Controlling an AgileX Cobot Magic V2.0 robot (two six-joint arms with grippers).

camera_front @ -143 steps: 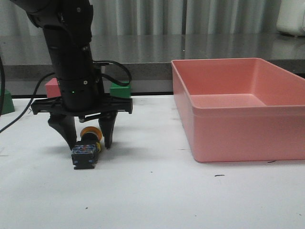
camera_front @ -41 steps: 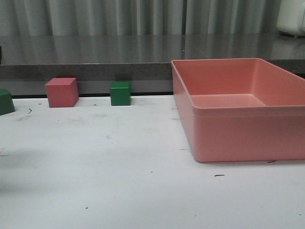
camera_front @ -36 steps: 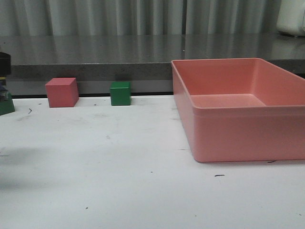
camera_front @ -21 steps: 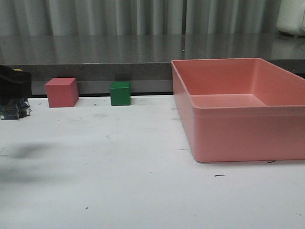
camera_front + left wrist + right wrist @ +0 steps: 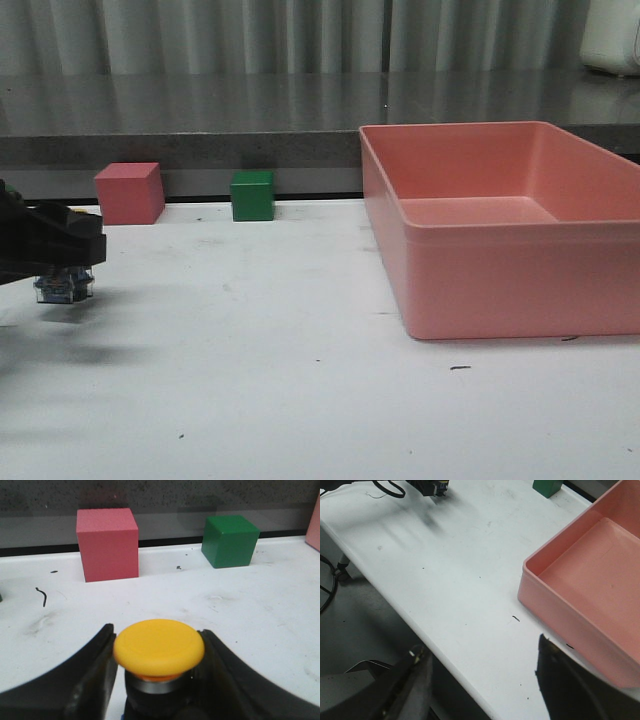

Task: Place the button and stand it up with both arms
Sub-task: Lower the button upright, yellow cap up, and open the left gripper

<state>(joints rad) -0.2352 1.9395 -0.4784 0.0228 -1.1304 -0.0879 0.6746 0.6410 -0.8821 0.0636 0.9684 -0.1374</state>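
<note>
left tool – clamped on button, cap up, above surface | right tool – spread wide | writing – none legible

Button cap yellow; cubes pink, green; bin salmon.

Pink cube, green cube, pink bin

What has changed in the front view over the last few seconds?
The left hand took hold of the button, which lay on its side mid-table, carried it out of view leftward, and now re-enters from the left edge, holding it cap-up. The pink cube, green cube and pink bin stayed put.
</note>
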